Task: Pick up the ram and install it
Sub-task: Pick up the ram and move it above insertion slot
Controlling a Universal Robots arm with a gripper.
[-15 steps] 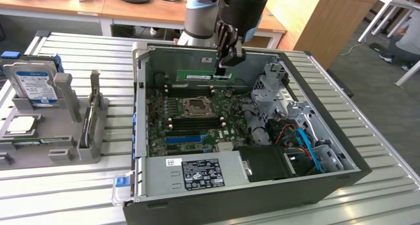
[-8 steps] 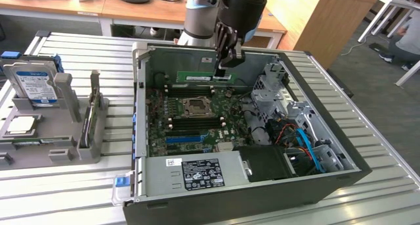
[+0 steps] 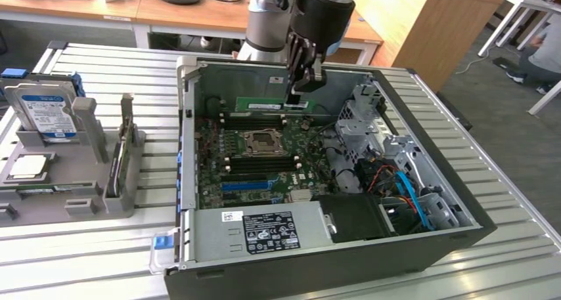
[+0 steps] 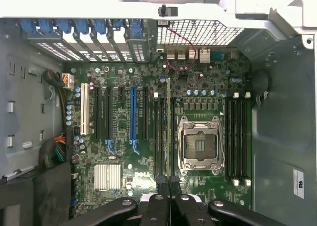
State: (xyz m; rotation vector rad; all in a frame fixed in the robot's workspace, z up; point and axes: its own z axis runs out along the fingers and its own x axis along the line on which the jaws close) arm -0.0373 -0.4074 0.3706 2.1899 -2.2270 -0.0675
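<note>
I stand over the slatted counter (image 3: 517, 260) and the open computer case (image 3: 307, 277). Its motherboard (image 4: 124, 117) reads "DELL" beside a silver heatsink (image 4: 107, 176). My claw (image 4: 168, 184) is clamped on the ram (image 4: 169, 122), held edge-on over the memory slots next to the processor socket (image 4: 199, 144).

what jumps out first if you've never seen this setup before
An open computer case sits in the middle of the exterior view, its green motherboard bared. Over the board's far end the gripper is shut on the ram, a green stick held above the board. At the exterior view's left, a hard drive with a blue-white label stands in a grey rack.
</note>
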